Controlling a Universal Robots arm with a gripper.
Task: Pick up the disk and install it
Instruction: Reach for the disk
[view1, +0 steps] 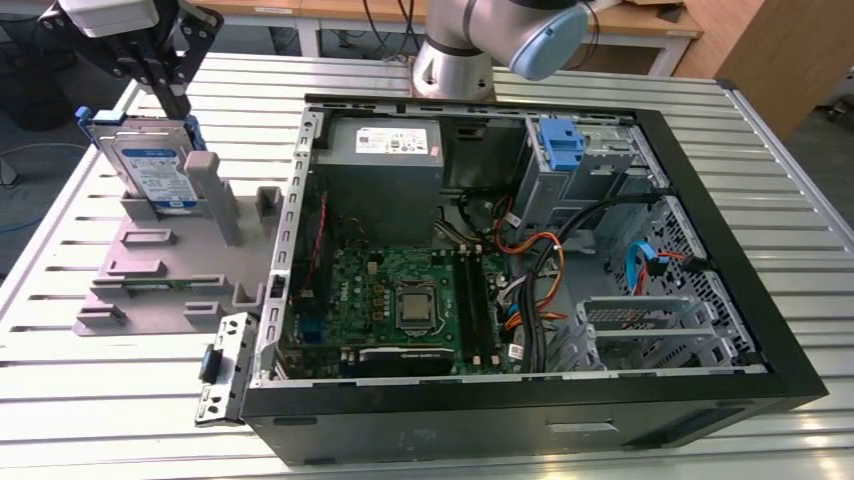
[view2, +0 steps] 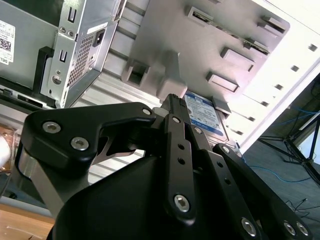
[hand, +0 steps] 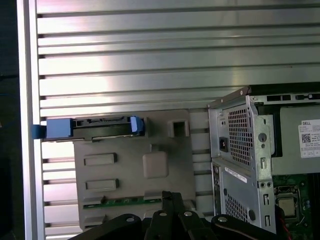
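The disk (view1: 150, 165) stands on edge in a slot at the far end of a grey holder block (view1: 147, 270), at the exterior view's left. Its white-and-blue label faces the front and its blue bracket frames the sides. My gripper (view1: 175, 108) hangs just above the disk's top edge, near the end closer to the computer. Its black fingers are drawn together and shut, with nothing between them. The second wrist view has the fingertips (view2: 172, 100) close before the disk's label (view2: 205, 114). In the first wrist view the disk (hand: 95, 128) shows edge-on, apart from the gripper (hand: 169, 196).
An open computer case (view1: 534, 410) lies to the right of the holder, with motherboard, cables, a grey power supply (view1: 380, 145) and a drive bay with a blue latch (view1: 563, 150). A loose metal bracket (view1: 220, 370) lies by the case's front left corner. The table is slatted metal.
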